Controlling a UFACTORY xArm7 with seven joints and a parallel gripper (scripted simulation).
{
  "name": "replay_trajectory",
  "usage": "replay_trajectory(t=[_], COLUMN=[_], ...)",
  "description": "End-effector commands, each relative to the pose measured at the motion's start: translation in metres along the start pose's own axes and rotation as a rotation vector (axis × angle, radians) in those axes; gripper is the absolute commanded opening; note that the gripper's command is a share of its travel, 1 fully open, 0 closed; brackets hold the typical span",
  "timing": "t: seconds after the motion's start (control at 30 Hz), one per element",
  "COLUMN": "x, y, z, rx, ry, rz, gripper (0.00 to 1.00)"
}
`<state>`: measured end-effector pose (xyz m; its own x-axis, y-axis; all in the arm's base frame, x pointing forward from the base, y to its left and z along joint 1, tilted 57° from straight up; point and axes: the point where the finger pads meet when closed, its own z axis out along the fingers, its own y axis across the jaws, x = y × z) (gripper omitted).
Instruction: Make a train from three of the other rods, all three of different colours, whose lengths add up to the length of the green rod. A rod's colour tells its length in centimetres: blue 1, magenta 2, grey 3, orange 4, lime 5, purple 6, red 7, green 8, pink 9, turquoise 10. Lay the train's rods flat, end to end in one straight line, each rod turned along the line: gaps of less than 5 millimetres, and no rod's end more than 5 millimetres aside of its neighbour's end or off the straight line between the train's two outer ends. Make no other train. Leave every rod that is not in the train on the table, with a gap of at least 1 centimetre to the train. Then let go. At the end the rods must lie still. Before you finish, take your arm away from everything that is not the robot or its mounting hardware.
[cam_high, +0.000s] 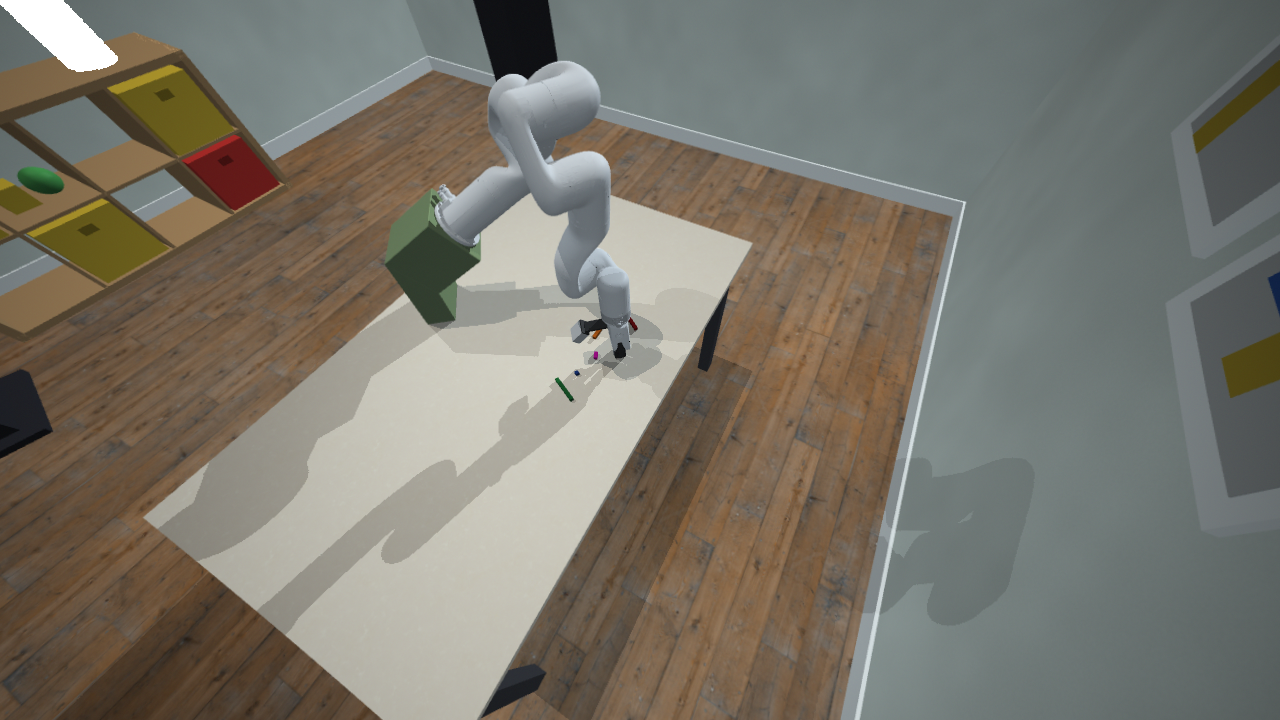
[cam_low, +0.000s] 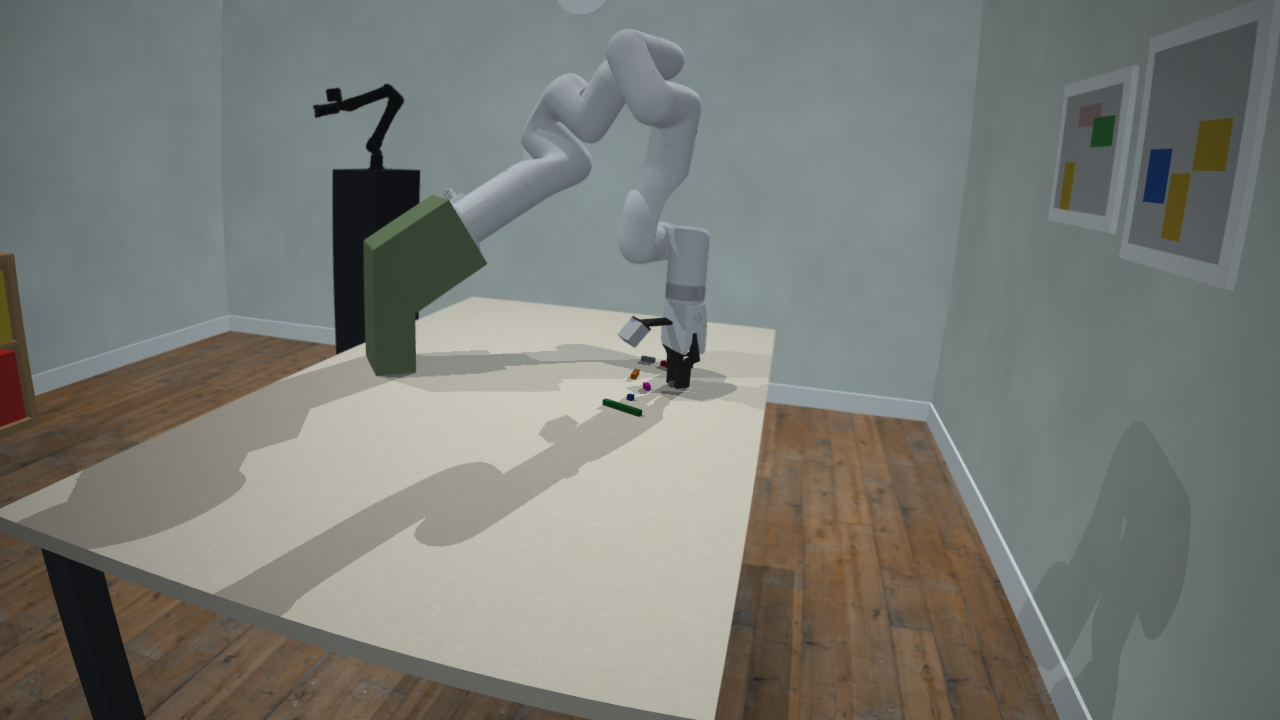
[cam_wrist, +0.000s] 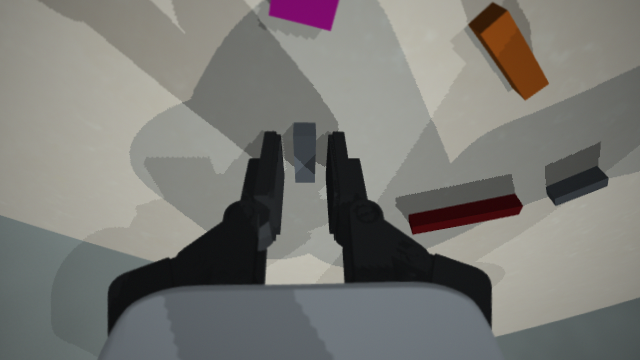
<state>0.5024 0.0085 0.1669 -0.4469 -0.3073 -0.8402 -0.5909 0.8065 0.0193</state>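
Your arm reaches down over the far right part of the pale table (cam_low: 429, 537), with its black gripper (cam_wrist: 304, 139) pointing straight at the surface. The fingers are partly apart and grip nothing. A short grey rod (cam_wrist: 304, 152) lies flat between them, with a thin gap showing on each side.

No train exists yet, because every rod lies alone and apart from the others.
- The magenta rod (cam_wrist: 304, 12) sits just ahead of the fingertips in the wrist view.
- The orange rod (cam_wrist: 510, 52) lies further off to the upper right, at an angle.
- The red rod (cam_wrist: 465, 214) and a second, darker grey rod (cam_wrist: 575, 184) lie to the right, one after the other but with a clear space between them.
- The green rod (cam_low: 622, 407), your reference length, rests nearer the table's middle.
- The tiny blue rod (cam_low: 630, 396) lies just beyond the green rod.

Judging by the lengths, blue, grey and orange together match green. By that reckoning you are at the first pick. Closing on the grey rod, lining up all three rods and letting go are all left to do.
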Motion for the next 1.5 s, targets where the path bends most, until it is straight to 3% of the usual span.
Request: replay_trajectory(t=[0.0,0.63,0.67,1.47], x=[-0.0001,-0.0001,-0.0001,-0.0001], y=[-0.001,-0.001,-0.001,-0.001], z=[-0.0004,-0.0004,-0.0004,-0.0004], rx=[0.002,0.002,0.002,0.002], ry=[-0.001,-0.001,-0.001,-0.001], rz=[0.0,0.0,0.0,0.0], gripper=[0.24,0.24,0.04,0.04])
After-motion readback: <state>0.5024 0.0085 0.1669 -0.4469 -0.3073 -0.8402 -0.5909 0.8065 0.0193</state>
